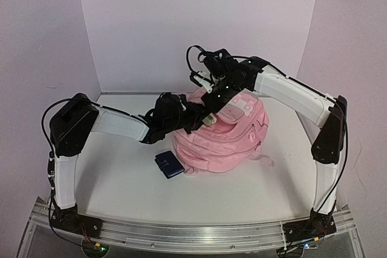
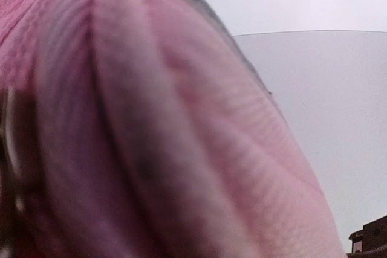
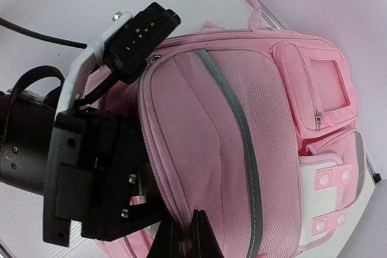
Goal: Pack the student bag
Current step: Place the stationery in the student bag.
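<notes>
Pink fabric pressed so close to the left wrist camera that it showed little but blurred weave, as two robot arms converged on the student bag [image 1: 221, 140], which lay front-up in the middle of the white desk [image 1: 121, 179]. The left end effector [image 1: 195, 118] was pushed into the bag's upper-left edge with its fingers hidden by cloth, so whether it was clamped on a fold could not be told. The right end effector [image 3: 187, 237] hung just above the same end with its fingers drawn together, and the edge of the bag's pink flap was pinched between them. The likeliest trouble looked to be crowding: both wrists worked the same corner, near enough that a careless swing might knock one against the other. A pull on such soft cloth could also drag or slump the whole bag rather than open it further, or let the fabric slip free. With its own camera smothered, the left arm had little view to correct by. A small dark blue case [image 1: 169, 164] lay on the desk just beside the bag's near-left side, outside it, where a shifting bag could shove it along. As for the bag itself, the window pocket [image 3: 320, 89] on the front appeared zipped, the snap-tab pocket [image 3: 329, 194] below it looked fastened, but the bag gaped open, with a pale greenish object showing in its mouth.
</notes>
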Available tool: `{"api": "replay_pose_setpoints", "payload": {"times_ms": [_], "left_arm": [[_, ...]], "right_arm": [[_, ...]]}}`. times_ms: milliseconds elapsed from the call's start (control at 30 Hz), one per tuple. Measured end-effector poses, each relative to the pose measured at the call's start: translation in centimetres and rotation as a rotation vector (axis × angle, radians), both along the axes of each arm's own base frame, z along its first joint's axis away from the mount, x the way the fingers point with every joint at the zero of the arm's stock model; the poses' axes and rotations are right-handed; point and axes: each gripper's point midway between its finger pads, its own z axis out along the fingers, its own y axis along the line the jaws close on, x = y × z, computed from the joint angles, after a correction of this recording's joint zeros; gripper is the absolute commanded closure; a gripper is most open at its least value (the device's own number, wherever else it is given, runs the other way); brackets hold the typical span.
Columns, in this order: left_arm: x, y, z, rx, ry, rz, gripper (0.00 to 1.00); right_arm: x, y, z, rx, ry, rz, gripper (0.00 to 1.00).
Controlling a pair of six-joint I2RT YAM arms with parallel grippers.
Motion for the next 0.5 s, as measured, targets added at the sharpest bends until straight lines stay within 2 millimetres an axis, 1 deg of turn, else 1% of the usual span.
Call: {"api": "replay_pose_setpoints", "payload": {"times_ms": [67, 133, 167, 267, 400, 500], "left_arm": [[0.6, -0.2, 0.3, 0.039, 0.016, 0.025, 0.58], [1.0, -0.3, 0.8, 0.070, 0.028, 0.044, 0.45], [1.1, -0.4, 1.0, 0.076, 0.030, 0.049, 0.44], [1.2, -0.4, 1.1, 0.086, 0.045, 0.065, 0.42], [1.1, -0.3, 0.5, 0.107, 0.061, 0.074, 0.41], [0.8, -0.1, 0.5, 0.122, 0.065, 0.077, 0.44]], "right_arm": [[0.4, -0.2, 0.6, 0.003, -0.020, -0.018, 1.00], [1.0, -0.4, 1.4, 0.007, -0.042, -0.034, 1.00], [1.3, -0.5, 1.8, 0.012, -0.052, -0.043, 1.00], [1.8, -0.5, 2.3, 0.025, -0.057, -0.055, 1.00], [1.8, -0.4, 2.0, 0.030, -0.039, -0.056, 1.00], [1.8, -0.2, 2.0, 0.037, -0.030, -0.056, 1.00]]}}
